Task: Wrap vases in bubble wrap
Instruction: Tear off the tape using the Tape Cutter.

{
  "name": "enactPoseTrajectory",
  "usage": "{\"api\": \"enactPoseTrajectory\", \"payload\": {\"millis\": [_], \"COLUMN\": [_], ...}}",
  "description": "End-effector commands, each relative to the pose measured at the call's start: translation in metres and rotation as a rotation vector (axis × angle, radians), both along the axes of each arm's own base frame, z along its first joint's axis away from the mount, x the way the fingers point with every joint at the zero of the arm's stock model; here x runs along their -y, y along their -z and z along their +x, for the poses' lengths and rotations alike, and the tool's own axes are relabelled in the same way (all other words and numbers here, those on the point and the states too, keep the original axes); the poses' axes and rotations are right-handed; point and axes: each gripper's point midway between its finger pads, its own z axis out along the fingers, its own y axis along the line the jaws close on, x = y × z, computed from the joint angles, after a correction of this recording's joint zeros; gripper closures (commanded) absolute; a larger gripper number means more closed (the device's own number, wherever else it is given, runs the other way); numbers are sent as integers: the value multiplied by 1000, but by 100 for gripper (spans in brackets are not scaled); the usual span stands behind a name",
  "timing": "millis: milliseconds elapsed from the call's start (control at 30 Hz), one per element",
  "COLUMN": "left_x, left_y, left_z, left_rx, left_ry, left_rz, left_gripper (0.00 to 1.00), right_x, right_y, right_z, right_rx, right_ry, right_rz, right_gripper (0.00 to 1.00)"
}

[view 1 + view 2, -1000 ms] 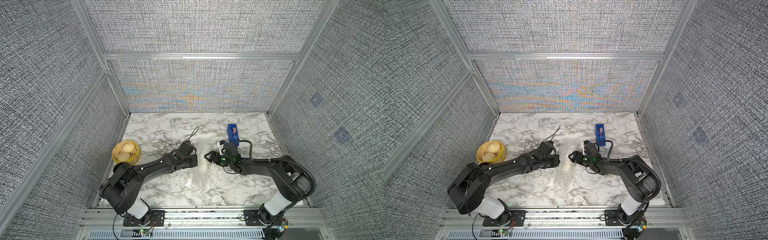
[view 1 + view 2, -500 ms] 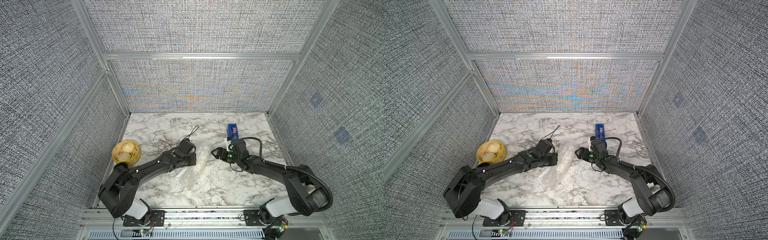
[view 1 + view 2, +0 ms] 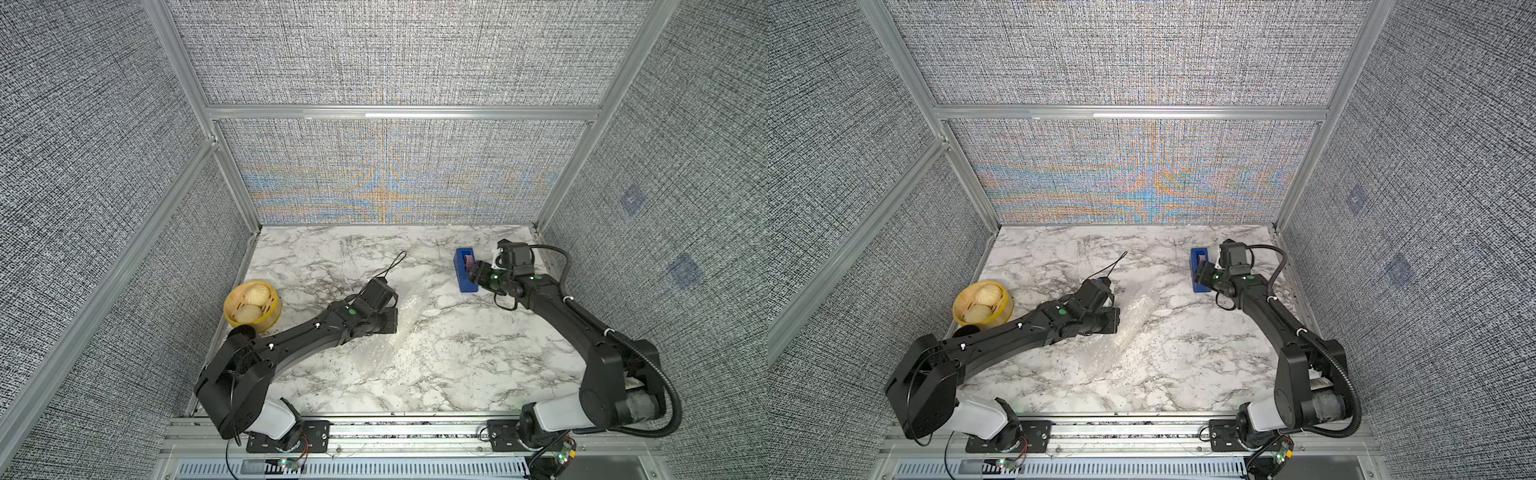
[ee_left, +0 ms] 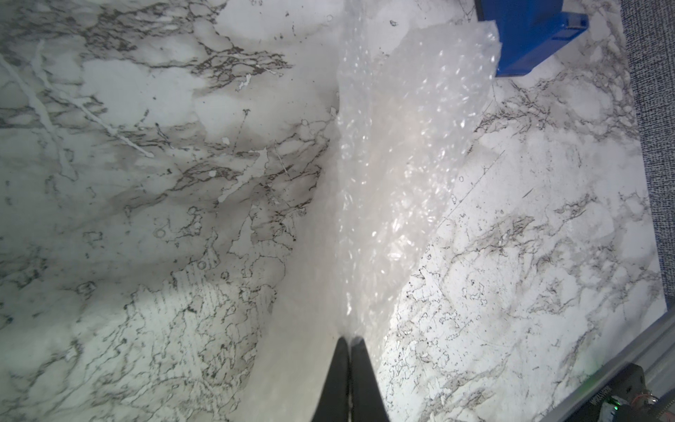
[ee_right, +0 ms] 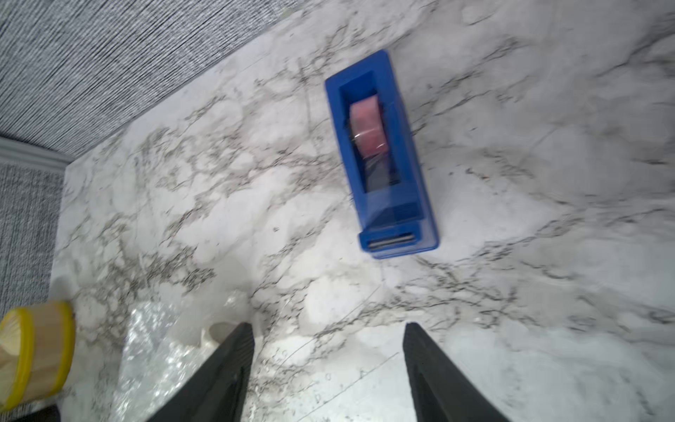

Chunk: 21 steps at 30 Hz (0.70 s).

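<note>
Desk: white marble with grey veins, enclosed by grey woven walls on three sides. It carries all items listed below.

Left arm: extends low across the desk from the near left corner toward the centre.

Right arm: extends from the near right corner toward the far right part of the desk.

Bubble wrap: clear, glinting sheet, lying crumpled near the desk centre in both top views. One part is raised into a ridge that runs up to the left arm's tip. In the left wrist view the bubble wrap stretches away from the fingertips toward the tape dispenser.

Vase: not identifiable in any view. Whether it sits under the bubble wrap or behind the left arm cannot be determined.

Steamer: round, yellow-rimmed, at the left desk edge, well apart from the bubble wrap. It holds two pale buns.

Tape dispenser: blue, at the far right of the desk, loaded with a pinkish roll.

Left pincer: fingers together, clamped on a fold of the bubble wrap at their tips.

Right pincer: fingers apart, nothing between them. It hovers over bare desk, near the cutter end of the tape dispenser and not touching it.
</note>
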Motion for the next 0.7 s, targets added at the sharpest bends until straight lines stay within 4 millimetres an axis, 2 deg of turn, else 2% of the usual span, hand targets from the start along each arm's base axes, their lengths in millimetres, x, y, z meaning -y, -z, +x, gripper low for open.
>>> {"api": "enactPoseTrajectory", "payload": {"millis": [0, 67, 167, 300, 667], "left_x": [-2, -3, -6, -8, -6], "left_y": [0, 2, 3, 4, 6], "left_z": [2, 1, 0, -1, 1], "left_rx": [15, 14, 16, 18, 16], "left_ry": [3, 5, -3, -5, -10], "left_rz": [18, 24, 27, 31, 26], "left_gripper": [100, 100, 100, 100, 100], "right_x": [9, 9, 18, 23, 15], "right_y": [10, 9, 17, 26, 54], "right_z": [3, 16, 29, 47, 61], "right_rx": [-73, -72, -107, -86, -142], "right_ry": [-33, -94, -116, -144, -256], "right_rz": [105, 159, 169, 293, 386], "right_gripper": [43, 47, 49, 54, 59]}}
